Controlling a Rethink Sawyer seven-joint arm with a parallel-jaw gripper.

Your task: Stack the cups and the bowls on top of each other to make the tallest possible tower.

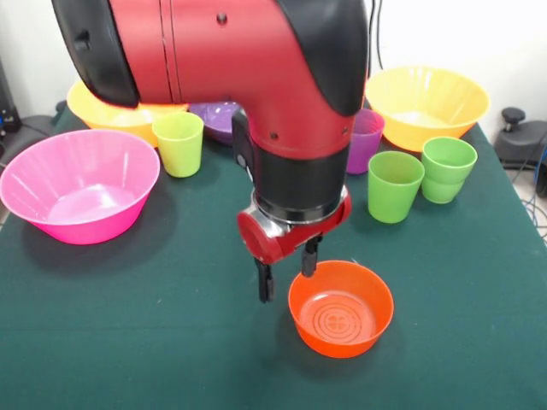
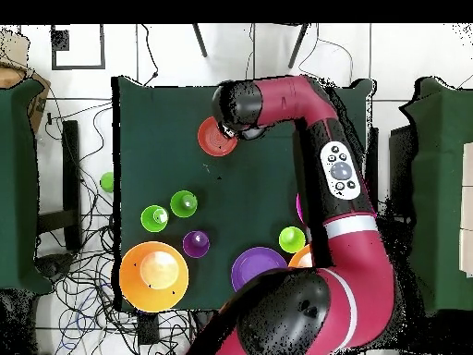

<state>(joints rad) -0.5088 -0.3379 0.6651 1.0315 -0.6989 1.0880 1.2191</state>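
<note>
**Arm low over the small orange bowl at the near side of the table**

In the front view the gripper (image 1: 287, 272) hangs at the small orange bowl (image 1: 341, 307), jaws spread apart and holding nothing. One finger sits at the bowl's rim, the other just outside it to the left. The bowl stands upright on the green table (image 1: 154, 342), with bare cloth all around it and toward the near edge.

The other pieces crowd the far half. The big pink bowl (image 1: 79, 184) sits at the left edge, with the yellow-green cup (image 1: 179, 143) just beside it. Behind those an orange-yellow bowl (image 1: 111, 111) and the purple bowl (image 1: 215, 118) are partly hidden by the arm. To the right stand the purple cup (image 1: 366, 139), a green cup (image 1: 394, 185) and two more green cups (image 1: 447, 168) nested together, near the right edge. The second orange-yellow bowl (image 1: 426, 104) fills the far right corner. Nothing is piled on the small orange bowl.
</note>
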